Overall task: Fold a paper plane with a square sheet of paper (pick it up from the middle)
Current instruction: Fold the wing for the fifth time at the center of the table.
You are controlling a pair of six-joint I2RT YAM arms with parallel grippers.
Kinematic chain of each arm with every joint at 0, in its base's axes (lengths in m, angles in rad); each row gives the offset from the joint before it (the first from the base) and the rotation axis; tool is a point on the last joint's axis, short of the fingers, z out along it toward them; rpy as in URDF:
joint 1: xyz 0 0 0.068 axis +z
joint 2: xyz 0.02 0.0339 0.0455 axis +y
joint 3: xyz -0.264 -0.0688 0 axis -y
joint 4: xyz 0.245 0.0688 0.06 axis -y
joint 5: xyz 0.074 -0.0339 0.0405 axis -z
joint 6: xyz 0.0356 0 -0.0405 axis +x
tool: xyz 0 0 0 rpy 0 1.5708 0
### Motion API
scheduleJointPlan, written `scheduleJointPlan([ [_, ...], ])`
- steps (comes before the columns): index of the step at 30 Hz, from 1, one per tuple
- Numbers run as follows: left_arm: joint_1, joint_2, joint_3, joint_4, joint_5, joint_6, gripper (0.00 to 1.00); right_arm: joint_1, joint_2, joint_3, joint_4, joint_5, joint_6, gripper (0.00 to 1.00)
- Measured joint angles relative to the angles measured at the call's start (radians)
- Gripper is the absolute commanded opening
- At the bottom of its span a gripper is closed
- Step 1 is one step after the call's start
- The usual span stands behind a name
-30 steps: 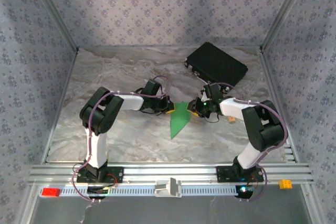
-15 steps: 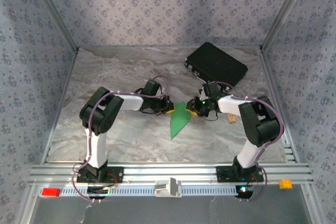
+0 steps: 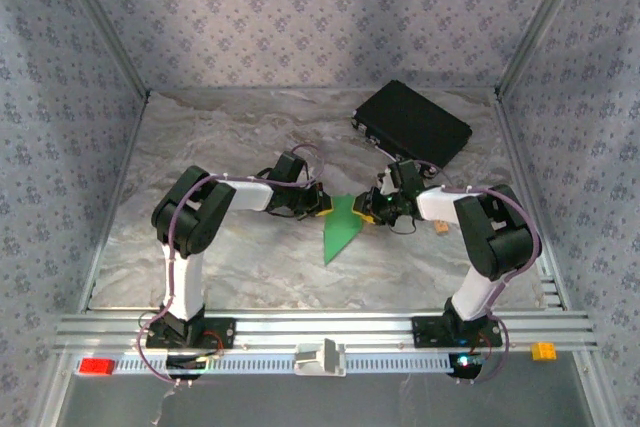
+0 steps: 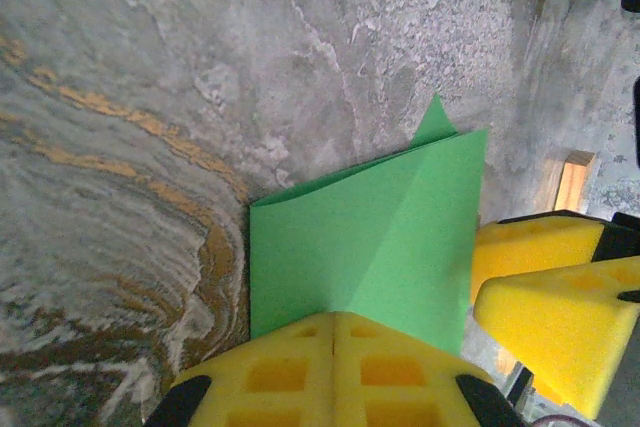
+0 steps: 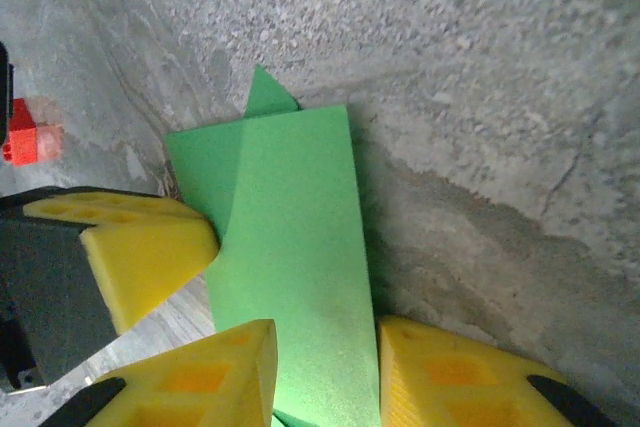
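The square sheet of paper (image 3: 340, 229) is bright green and folded into a pointed shape lying on the marble table. My left gripper (image 3: 322, 209) is shut at the paper's upper left edge. In the left wrist view its closed yellow fingertips (image 4: 335, 319) rest on the paper (image 4: 380, 227). My right gripper (image 3: 368, 209) is at the paper's upper right edge. In the right wrist view (image 5: 325, 337) its jaws stand apart, with a raised green flap (image 5: 295, 247) running between them. The left gripper's yellow finger (image 5: 150, 247) touches the flap's left side.
A black case (image 3: 412, 125) lies at the back right of the table. A small wooden block (image 3: 440, 228) sits beside the right arm. On the front rail are a red block (image 3: 97, 366), a white part (image 3: 320, 358) and an orange block (image 3: 543, 350).
My right gripper has shifted a little left, closer onto the paper's right edge. The left gripper and the paper have stayed put.
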Motion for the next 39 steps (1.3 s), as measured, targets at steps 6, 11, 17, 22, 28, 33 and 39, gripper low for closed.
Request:
scheduleJointPlan([
  [6,0.000,0.000,-0.001,0.001,0.000,0.000,0.00,-0.006,0.000,-0.013,0.043,-0.038,0.015,0.31],
  [11,0.000,0.000,-0.001,0.002,0.001,0.000,0.00,-0.019,0.000,-0.018,0.074,-0.064,0.014,0.28],
  [17,0.001,0.000,-0.002,0.004,0.003,-0.005,0.00,-0.033,0.000,-0.027,0.111,-0.100,0.014,0.27],
  [22,0.002,0.000,-0.003,0.006,0.004,-0.008,0.00,-0.034,0.000,-0.030,0.139,-0.135,0.014,0.27],
  [28,0.006,0.000,-0.006,0.014,0.005,-0.019,0.00,-0.037,0.010,-0.030,0.152,-0.161,0.010,0.27],
  [33,0.006,0.000,-0.012,0.027,0.011,-0.027,0.00,-0.039,0.027,-0.029,0.152,-0.170,0.008,0.27],
  [39,0.008,0.000,-0.013,0.029,0.012,-0.027,0.00,-0.039,0.032,-0.029,0.153,-0.178,-0.006,0.21],
])
